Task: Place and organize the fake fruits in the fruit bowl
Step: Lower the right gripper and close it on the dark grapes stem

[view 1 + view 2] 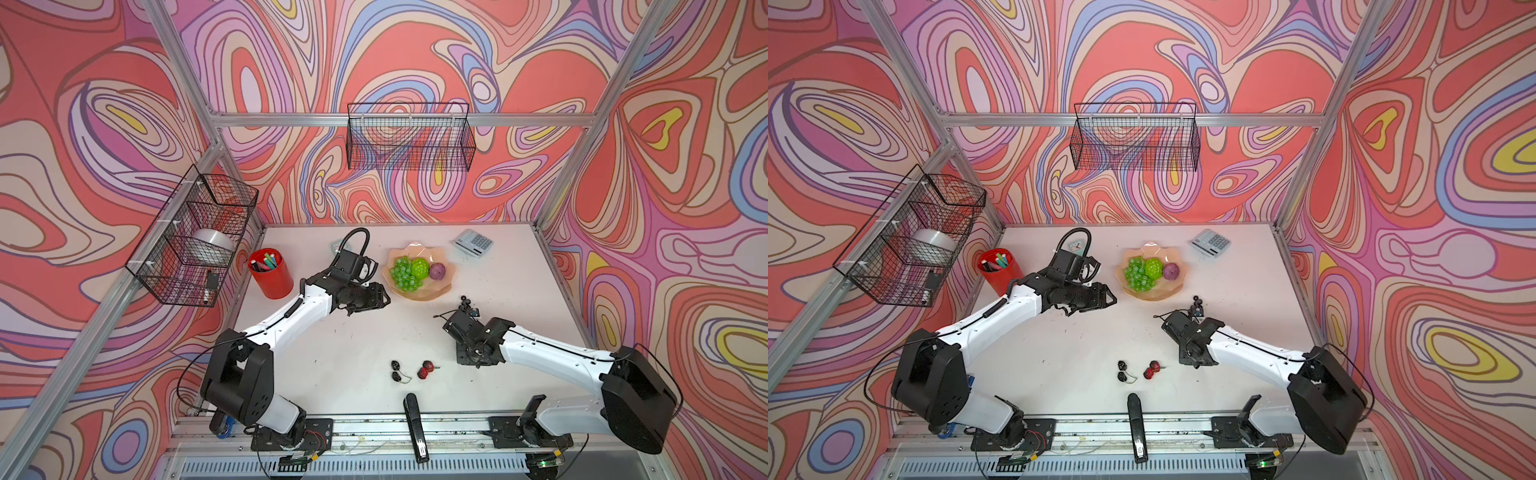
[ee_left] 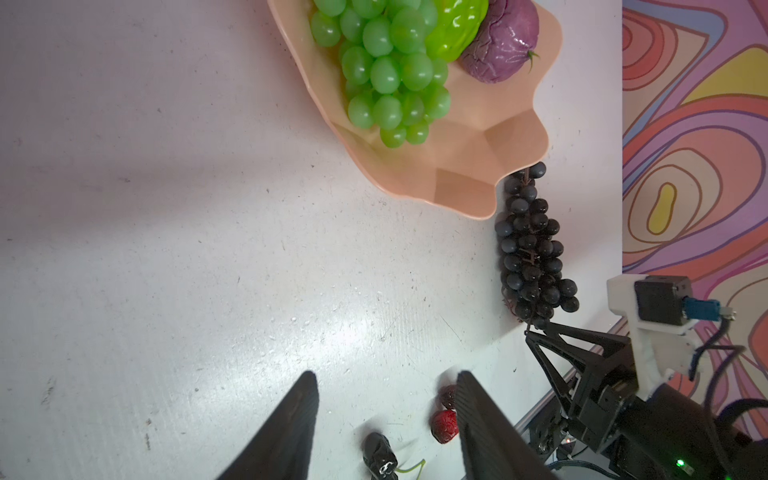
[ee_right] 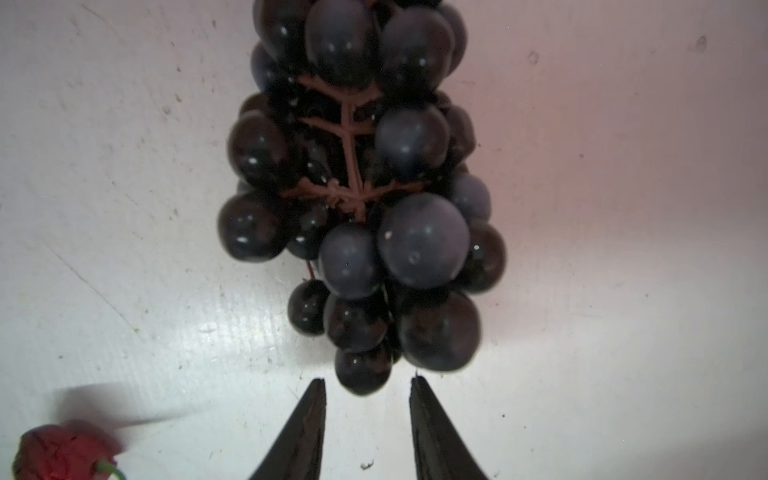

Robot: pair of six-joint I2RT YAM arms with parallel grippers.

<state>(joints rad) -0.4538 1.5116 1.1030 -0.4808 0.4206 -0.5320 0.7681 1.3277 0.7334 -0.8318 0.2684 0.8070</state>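
Note:
The peach-pink fruit bowl (image 1: 417,297) (image 1: 1152,297) stands at the back middle of the table. It holds a green grape bunch (image 1: 401,272), a ridged lime-green ball (image 1: 420,268) and a mauve ball (image 1: 436,272). The dark purple grape bunch (image 2: 531,249) (image 3: 361,187) lies on the table beside the bowl's rim. My right gripper (image 3: 368,380) (image 1: 467,308) stands open at the bunch's near end, its lowest grape just between the tips, untouched. My left gripper (image 2: 386,382) (image 1: 384,297) hovers open and empty left of the bowl. A black berry pair (image 1: 395,370) and a red berry pair (image 1: 427,369) lie near the front.
A red cup of markers (image 1: 271,272) stands at the back left and a calculator (image 1: 473,242) at the back right. A black stapler (image 1: 413,428) lies at the front edge. Black wire baskets hang on the left wall (image 1: 195,237) and the back wall (image 1: 409,137).

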